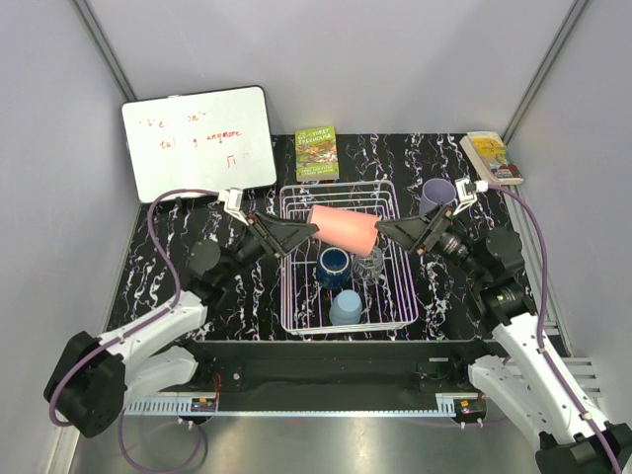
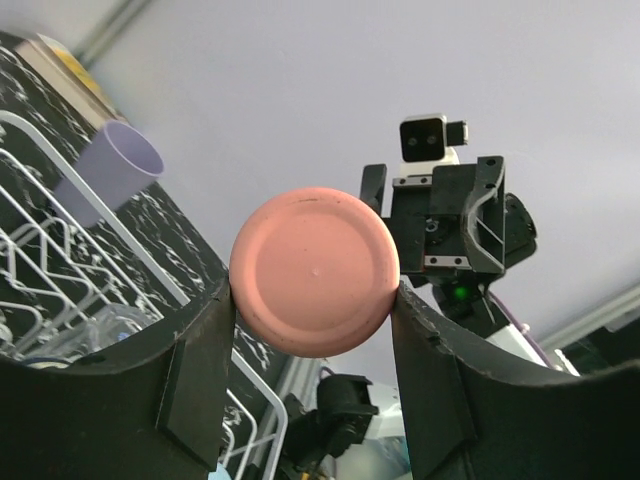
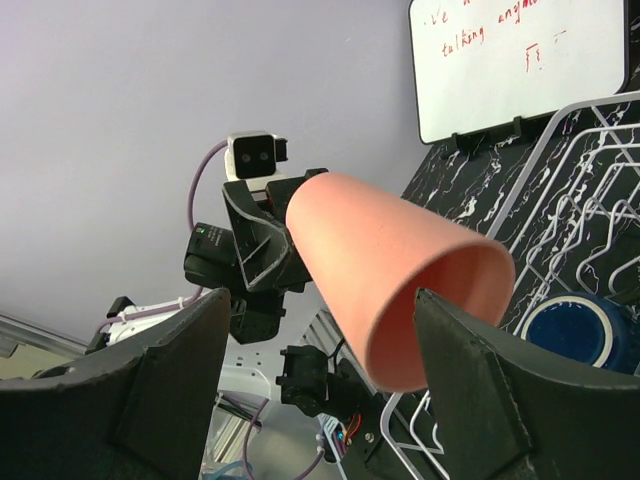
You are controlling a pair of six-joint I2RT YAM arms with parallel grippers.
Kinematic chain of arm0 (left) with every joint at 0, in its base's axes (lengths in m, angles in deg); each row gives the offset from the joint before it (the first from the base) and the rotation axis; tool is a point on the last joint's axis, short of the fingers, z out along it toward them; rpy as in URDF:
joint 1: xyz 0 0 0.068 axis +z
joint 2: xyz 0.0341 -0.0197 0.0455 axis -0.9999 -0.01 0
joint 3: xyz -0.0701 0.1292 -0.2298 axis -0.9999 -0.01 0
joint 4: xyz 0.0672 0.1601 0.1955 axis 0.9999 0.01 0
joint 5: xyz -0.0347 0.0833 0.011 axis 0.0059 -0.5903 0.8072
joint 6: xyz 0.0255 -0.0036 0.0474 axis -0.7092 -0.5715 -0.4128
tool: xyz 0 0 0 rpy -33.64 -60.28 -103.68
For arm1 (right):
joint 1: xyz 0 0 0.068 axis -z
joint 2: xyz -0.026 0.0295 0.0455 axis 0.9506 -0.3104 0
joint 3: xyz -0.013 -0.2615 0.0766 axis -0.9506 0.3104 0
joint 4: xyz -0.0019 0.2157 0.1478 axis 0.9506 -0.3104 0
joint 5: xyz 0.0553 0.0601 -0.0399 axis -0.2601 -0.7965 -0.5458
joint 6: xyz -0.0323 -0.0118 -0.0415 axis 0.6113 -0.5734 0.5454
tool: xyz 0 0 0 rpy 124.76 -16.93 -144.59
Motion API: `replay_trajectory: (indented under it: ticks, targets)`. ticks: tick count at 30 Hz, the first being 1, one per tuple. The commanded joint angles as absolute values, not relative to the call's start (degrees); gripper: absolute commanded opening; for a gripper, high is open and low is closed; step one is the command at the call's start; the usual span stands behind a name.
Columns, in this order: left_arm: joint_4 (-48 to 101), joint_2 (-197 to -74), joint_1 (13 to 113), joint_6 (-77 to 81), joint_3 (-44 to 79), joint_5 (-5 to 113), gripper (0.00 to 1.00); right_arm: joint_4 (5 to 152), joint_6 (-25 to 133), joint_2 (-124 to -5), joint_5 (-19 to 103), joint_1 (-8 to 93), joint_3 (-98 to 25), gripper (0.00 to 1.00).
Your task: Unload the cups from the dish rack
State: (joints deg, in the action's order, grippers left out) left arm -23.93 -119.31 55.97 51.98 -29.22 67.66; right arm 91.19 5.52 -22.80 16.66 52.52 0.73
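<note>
My left gripper is shut on the base of the salmon-pink cup and holds it on its side above the white dish rack. In the left wrist view the cup's round base sits between both fingers. My right gripper is open at the cup's mouth; in the right wrist view the cup lies between the spread fingers. In the rack stand a dark blue cup, a clear glass and a light blue cup. A lavender cup stands on the table right of the rack.
A whiteboard leans at the back left. A green book lies behind the rack and another book at the back right. The rack's plate dividers are at its far end. The black marbled table is walled by grey panels.
</note>
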Motion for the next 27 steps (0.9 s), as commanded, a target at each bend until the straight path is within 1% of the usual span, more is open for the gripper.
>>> replay_trajectory:
  ticks: [1, 6, 10, 15, 20, 25, 27]
  targets:
    - [-21.01, -116.95, 55.85, 45.84, -25.99, 61.2, 0.0, 93.09, 5.5, -22.61, 14.67, 52.05, 0.82, 0.81]
    - [-22.41, -118.52, 55.85, 46.19, -25.55, 60.93, 0.0, 93.53, 5.41, -23.13, 14.5, 51.96, 1.09, 0.81]
    - [-26.8, -120.55, 55.33, 48.83, -25.99, 62.6, 0.0, 95.28, 4.8, -24.71, 13.88, 51.7, 1.52, 0.81]
    - [-26.2, -119.85, 54.01, 48.48, -25.73, 62.25, 0.0, 97.75, 4.1, -28.4, 13.18, 50.56, 1.52, 0.81]
    - [-22.07, -117.31, 53.57, 45.76, -24.77, 61.2, 0.0, 98.63, 4.8, -29.82, 14.49, 49.33, 1.53, 0.81]
    - [-13.47, -115.02, 53.65, 40.66, -22.48, 57.78, 0.0, 93.2, 8.4, -25.95, 18.27, 49.24, 0.13, 0.82]
    - [-12.22, -114.31, 53.91, 38.9, -21.26, 56.98, 0.0, 91.87, 9.36, -24.46, 19.33, 49.33, -0.23, 0.82]
